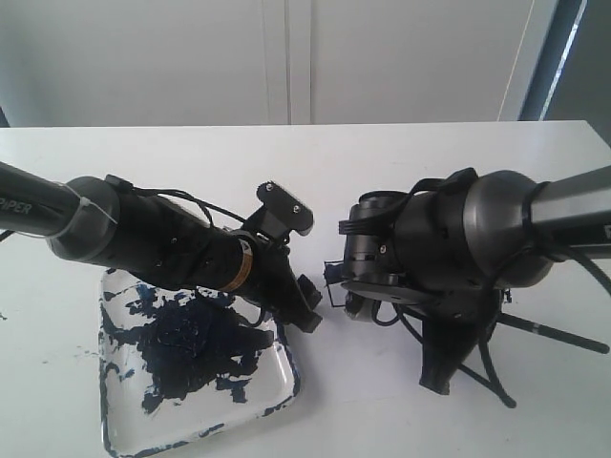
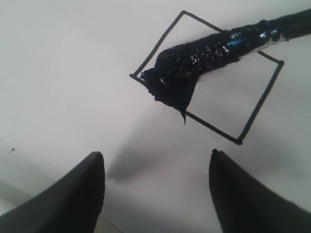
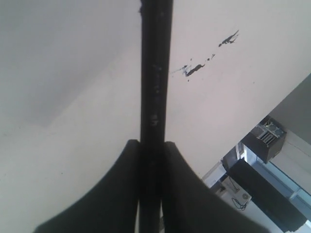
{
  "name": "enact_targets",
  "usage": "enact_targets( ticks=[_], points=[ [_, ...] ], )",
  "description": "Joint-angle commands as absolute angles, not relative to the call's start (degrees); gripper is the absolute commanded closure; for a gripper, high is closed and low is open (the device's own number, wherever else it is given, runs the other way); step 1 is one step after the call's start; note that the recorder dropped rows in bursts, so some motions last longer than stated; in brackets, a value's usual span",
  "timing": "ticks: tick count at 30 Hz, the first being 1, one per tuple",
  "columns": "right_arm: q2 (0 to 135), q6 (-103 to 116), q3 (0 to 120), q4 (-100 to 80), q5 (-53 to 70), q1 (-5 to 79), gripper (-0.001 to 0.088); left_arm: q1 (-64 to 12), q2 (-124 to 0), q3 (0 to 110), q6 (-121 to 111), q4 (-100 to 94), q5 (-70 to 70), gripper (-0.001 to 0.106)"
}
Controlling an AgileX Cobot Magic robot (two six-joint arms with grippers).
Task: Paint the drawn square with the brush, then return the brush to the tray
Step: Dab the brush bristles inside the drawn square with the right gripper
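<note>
The drawn square lies on the white table, its inside bare. The brush reaches across it, its loaded bristles held above one corner. We have its handle clamped between the jaws of the right gripper. The left gripper hangs just beside the square, jaws apart and empty. To paint well, we judge, we should draw the bristles in side-by-side strokes over the bare white, press lightly and turn back short of each line, since so full a tip may blot. The tray, blotched with dark paint, sits at the left of the exterior view.
</note>
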State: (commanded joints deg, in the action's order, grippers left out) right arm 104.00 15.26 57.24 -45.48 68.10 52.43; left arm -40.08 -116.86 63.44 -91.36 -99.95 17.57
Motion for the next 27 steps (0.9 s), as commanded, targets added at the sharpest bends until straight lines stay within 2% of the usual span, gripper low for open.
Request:
enact_targets(
  ticks=[14, 21, 27],
  points=[
    [104.48, 13.8, 57.15, -41.79, 66.98, 51.71, 0.0868, -40.08, -116.86, 63.44, -91.39, -99.95, 17.98, 0.039],
    [104.48, 13.55, 57.15, -40.82, 67.2, 56.64, 0.0868, -40.08, -116.86, 63.44, -91.51, -99.95, 17.98, 0.039],
    [104.48, 13.26, 56.89, -42.28, 69.72, 57.1, 0.0868, -40.08, -116.86, 63.44, -91.63, -99.95, 17.98, 0.039]
  ],
)
